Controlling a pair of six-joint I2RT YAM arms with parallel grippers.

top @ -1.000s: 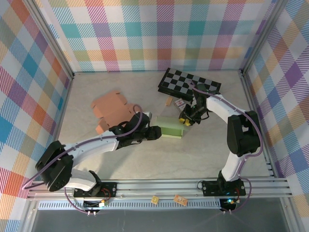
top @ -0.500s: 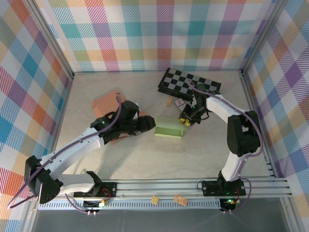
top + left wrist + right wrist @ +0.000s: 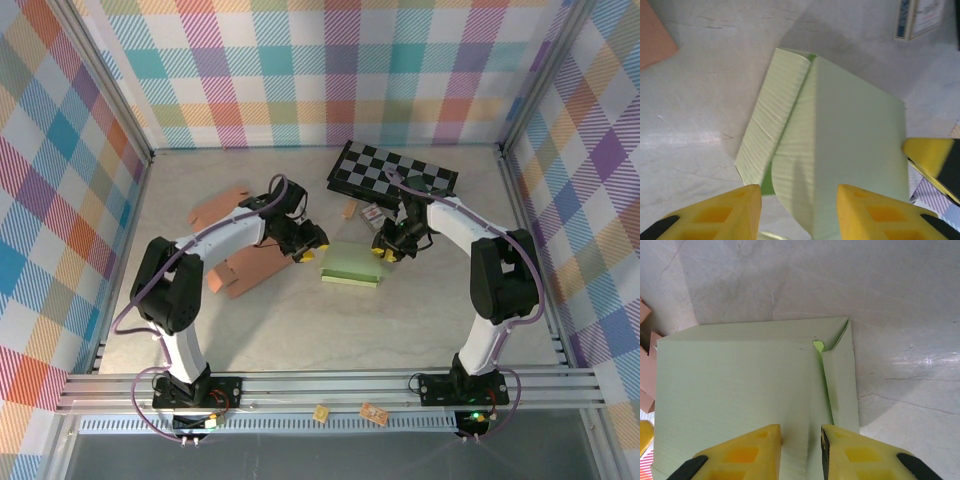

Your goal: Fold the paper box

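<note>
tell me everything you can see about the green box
The pale green paper box is ribbed, corrugated-looking card, partly folded and lying low on the grey table near its middle. A narrow side flap bends along a crease, with a small notch at one corner. The right gripper stands partly open at its right edge; the left gripper stands open around its left end.

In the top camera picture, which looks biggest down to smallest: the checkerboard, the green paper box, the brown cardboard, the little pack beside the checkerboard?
1. brown cardboard or checkerboard: too close to rank, because the left arm hides part of the cardboard.
2. green paper box
3. little pack, the smallest
</note>
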